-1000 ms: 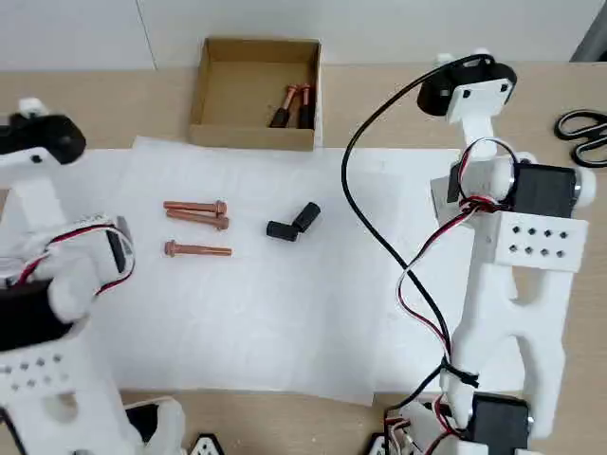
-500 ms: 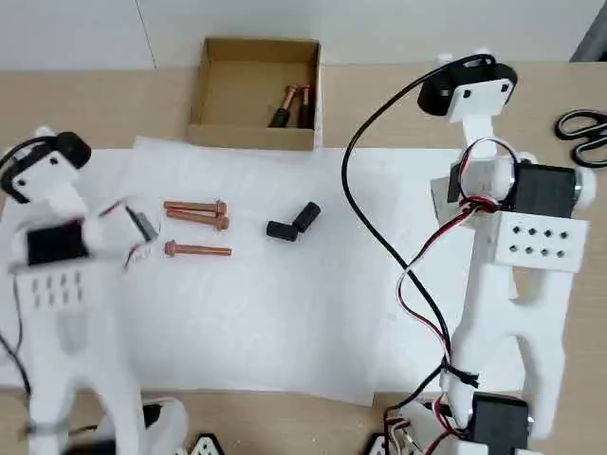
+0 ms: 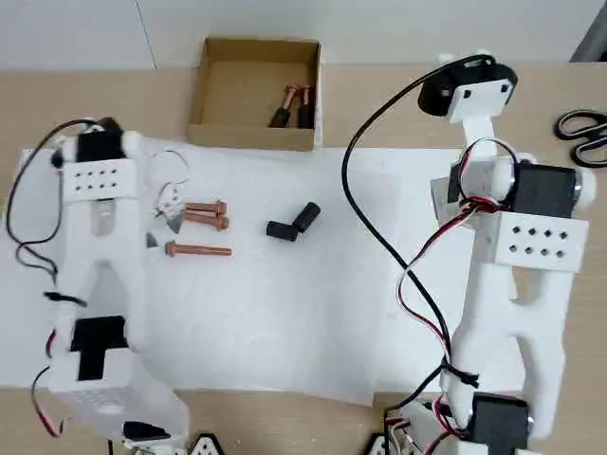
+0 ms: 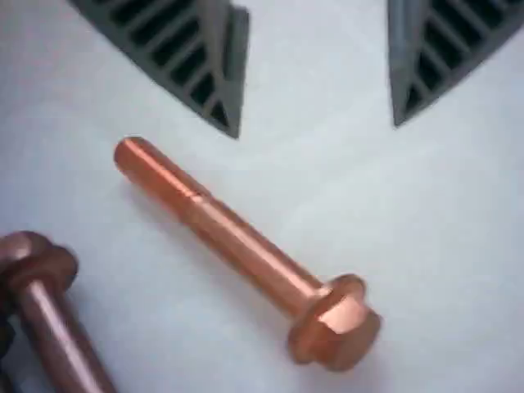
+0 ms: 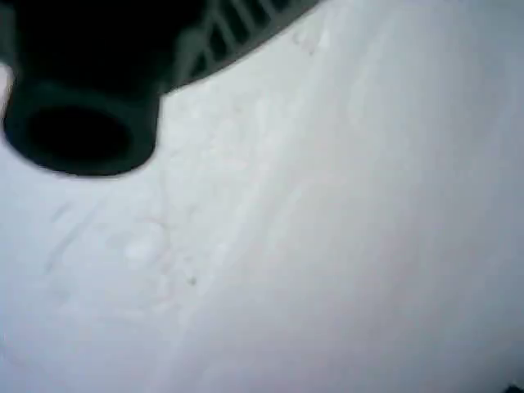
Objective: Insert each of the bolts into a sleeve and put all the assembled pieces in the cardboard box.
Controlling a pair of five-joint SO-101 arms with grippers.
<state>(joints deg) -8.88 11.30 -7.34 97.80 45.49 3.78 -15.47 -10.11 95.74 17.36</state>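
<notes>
In the high view, your left arm (image 3: 95, 190) is hanging just beside three bolts (image 3: 199, 218) on the sheet (image 3: 313, 322). Two loose sleeves (image 3: 294, 224) are lying touching each other nearby. Two assembled pieces (image 3: 294, 102) are already sitting in the box (image 3: 213, 133), and your right arm (image 3: 512, 246) is standing well apart from all of them. The upper two bolts are lying against each other, so closing on one is risking dragging or rolling its neighbour. The cable (image 3: 365, 218) is drooping near the loose sleeves and could be catching them. No readable writing is showing on the box, the arms or the scissors (image 3: 583, 133). In the left wrist view, the left fingers (image 4: 205, 57) are standing wide open and gripping nothing. A bolt (image 4: 246, 246) is lying slanted just past their tips, not between them, so you are risking a pinch on the shank end alone, which would let it swivel out. In the right wrist view, the right fingers (image 5: 237, 33) are seemingly clamping a sleeve (image 5: 82, 123) over the sheet, bore facing outward. The grip itself is hidden, so any tilt could be jamming the bolt at insertion. Nothing is printed there either.
</notes>
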